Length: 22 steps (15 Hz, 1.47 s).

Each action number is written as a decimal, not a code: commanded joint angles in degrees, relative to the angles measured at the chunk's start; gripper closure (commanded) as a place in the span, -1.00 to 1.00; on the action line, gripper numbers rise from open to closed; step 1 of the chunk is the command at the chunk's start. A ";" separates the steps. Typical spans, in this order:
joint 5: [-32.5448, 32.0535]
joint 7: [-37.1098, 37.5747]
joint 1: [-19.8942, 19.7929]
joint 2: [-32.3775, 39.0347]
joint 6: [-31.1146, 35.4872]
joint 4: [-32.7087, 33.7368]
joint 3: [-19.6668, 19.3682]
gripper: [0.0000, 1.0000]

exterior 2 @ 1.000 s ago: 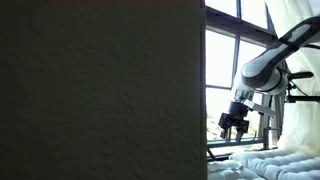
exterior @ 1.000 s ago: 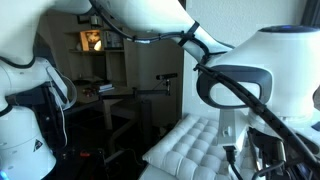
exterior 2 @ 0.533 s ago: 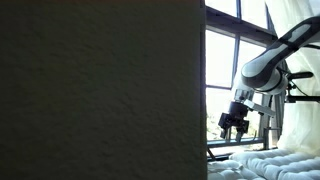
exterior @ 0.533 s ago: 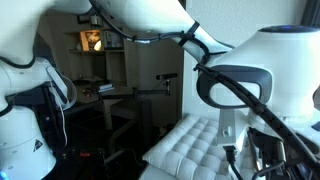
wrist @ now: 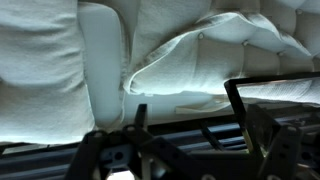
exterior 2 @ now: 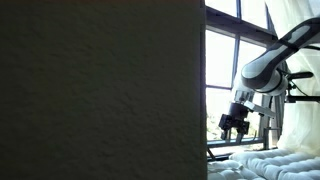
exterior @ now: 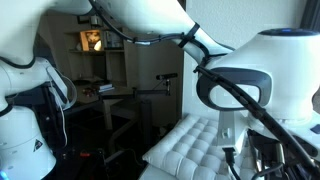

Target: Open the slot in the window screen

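- The cushion (wrist: 200,45) under the fingers (wrist: 139,115): white, quilted, with tufted squares.
- The gripper (exterior 2: 234,124): black.
- The arm (exterior 2: 262,68): white, with black joints.
- The panel (exterior 2: 100,90): dark grey, with a fine grain.

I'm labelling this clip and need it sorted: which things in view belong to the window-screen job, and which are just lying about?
Belongs to the job:
- window
- gripper, open

Just lying about:
- white tufted cushion
- dark textured panel, filling much of an exterior view
- lit shelf in the background
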 commanded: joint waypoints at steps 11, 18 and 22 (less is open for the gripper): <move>-0.60 -3.69 0.01 2.51 8.10 1.28 0.07 -1.00; -1.63 -3.56 0.29 4.89 16.97 1.10 0.50 -1.00; -1.91 -0.65 1.22 5.55 16.72 1.48 -1.08 -1.00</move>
